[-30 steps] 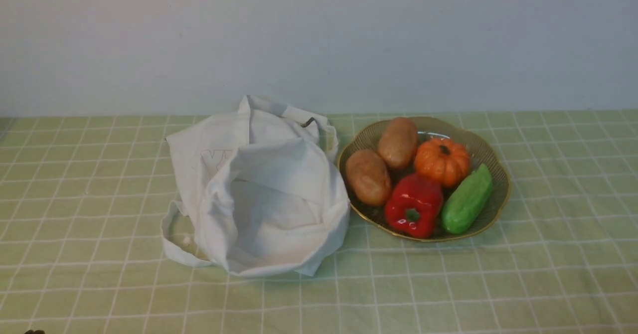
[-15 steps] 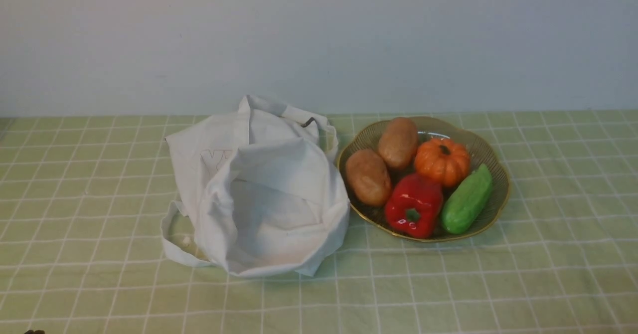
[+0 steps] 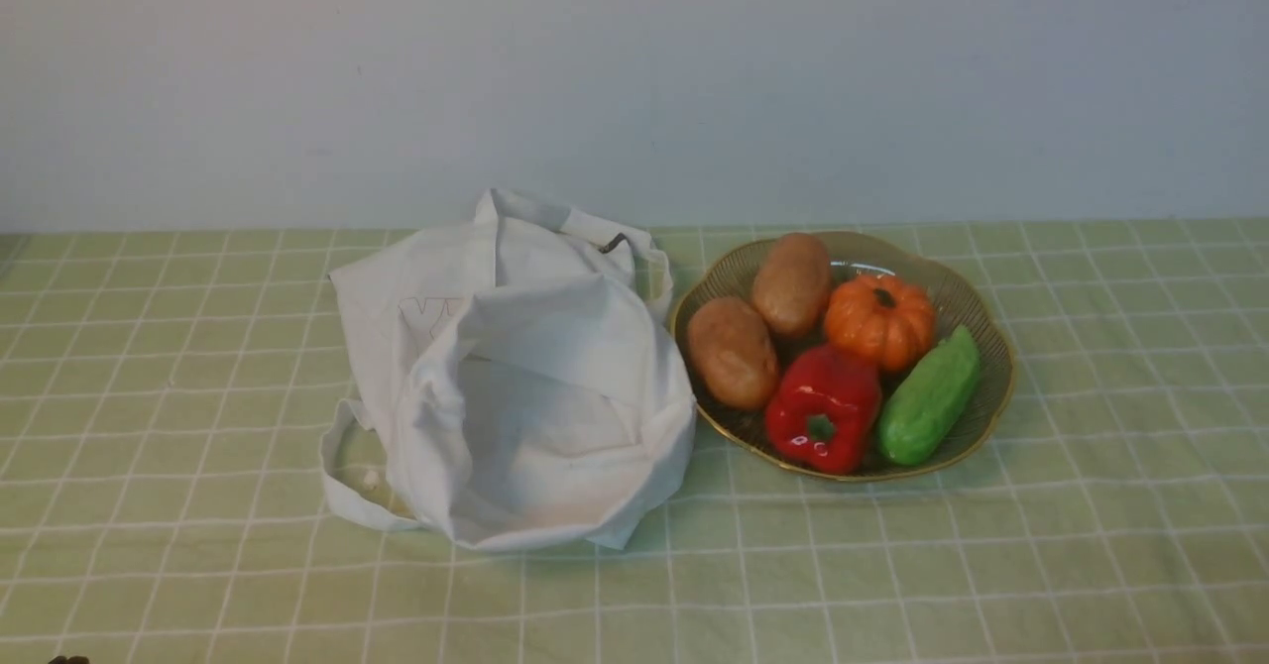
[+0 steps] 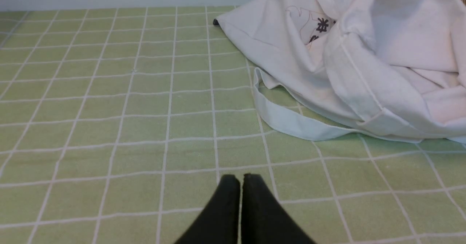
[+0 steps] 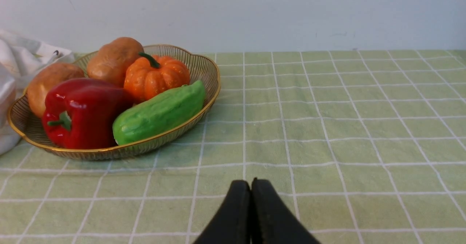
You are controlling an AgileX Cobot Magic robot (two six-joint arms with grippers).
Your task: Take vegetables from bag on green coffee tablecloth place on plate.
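On the green checked tablecloth [image 3: 1091,545], a cucumber [image 3: 928,397] lies at the right edge of a gold-rimmed plate [image 3: 996,387], beside a red pepper [image 3: 822,408], a pumpkin [image 3: 878,320] and two potatoes [image 3: 734,351]. Left of the plate, touching it, a white bag [image 3: 516,367] slumps open. Both the left gripper [image 4: 241,180] and right gripper [image 5: 250,185] hover above bare cloth on the near side, fingers pressed together, holding nothing.

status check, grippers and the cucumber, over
Left gripper shut, empty, low over the tablecloth. Right gripper shut, empty. Cucumber on the plate beside the red pepper. Bag slumped open; nothing blocking.
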